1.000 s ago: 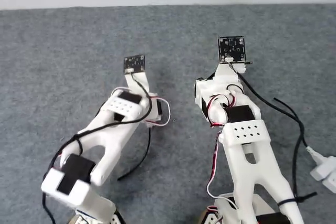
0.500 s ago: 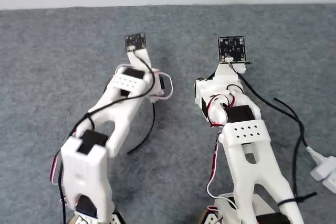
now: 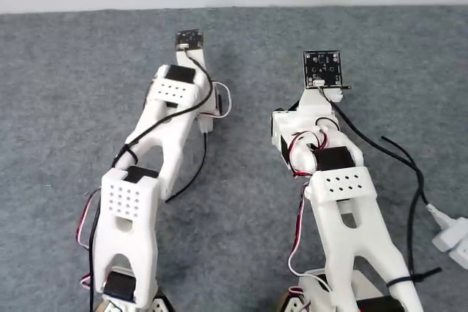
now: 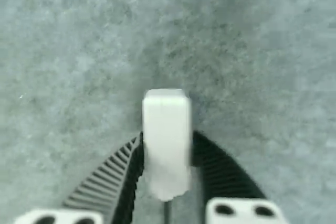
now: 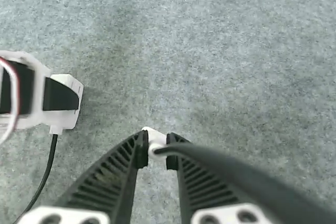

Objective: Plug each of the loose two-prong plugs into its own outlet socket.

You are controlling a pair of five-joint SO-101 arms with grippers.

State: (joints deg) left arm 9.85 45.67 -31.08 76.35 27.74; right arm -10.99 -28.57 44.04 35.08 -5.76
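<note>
White plug [image 4: 166, 116]: plain blocky body, rounded corners, prongs not visible. Lies lengthwise between left gripper [image 4: 167, 142] fingers [image 4: 113, 174], poking past tips. Fingers opening at its sides. Right gripper [image 5: 156, 145] nearly closed, tips clamping small white piece [image 5: 152, 136]. Black cable [image 5: 236, 174] leads back from it over one finger. Grey carpet [image 5: 236, 51] beyond tips.

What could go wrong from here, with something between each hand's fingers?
1. The left hand is opening around the white plug with much of it sticking out past the fingertips, so it might tilt or slip.
2. The right hand grips a small white piece whose black cord runs back over the hand. A tug on it could perhaps pull the piece loose.
</note>
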